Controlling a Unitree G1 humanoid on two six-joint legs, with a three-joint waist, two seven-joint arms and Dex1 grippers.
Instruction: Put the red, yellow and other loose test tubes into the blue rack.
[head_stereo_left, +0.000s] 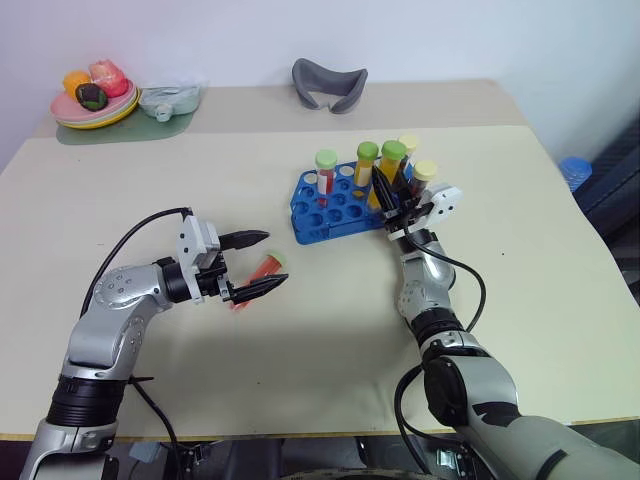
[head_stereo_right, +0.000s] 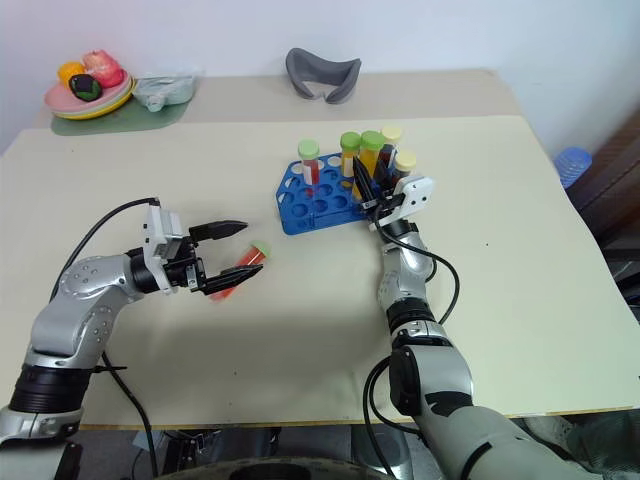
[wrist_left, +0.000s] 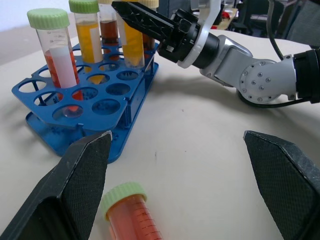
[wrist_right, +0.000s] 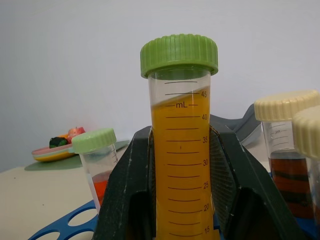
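Beige tabletop (head_stereo_left: 300, 330) by white wall (head_stereo_left: 420, 35); left end effector (head_stereo_left: 262, 263) wide, right end effector (head_stereo_left: 392, 212) clamping yellow tube (wrist_right: 181, 165).

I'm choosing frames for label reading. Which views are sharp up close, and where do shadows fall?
Right wrist view: yellow tube is crisp, its printed scale readable, while the plate of food behind is soft. Left wrist view: the left claw's fingers look blurred and the blue rack sharper. Left eye view: soft shadows lie on the table beneath both arms; no strong glare.
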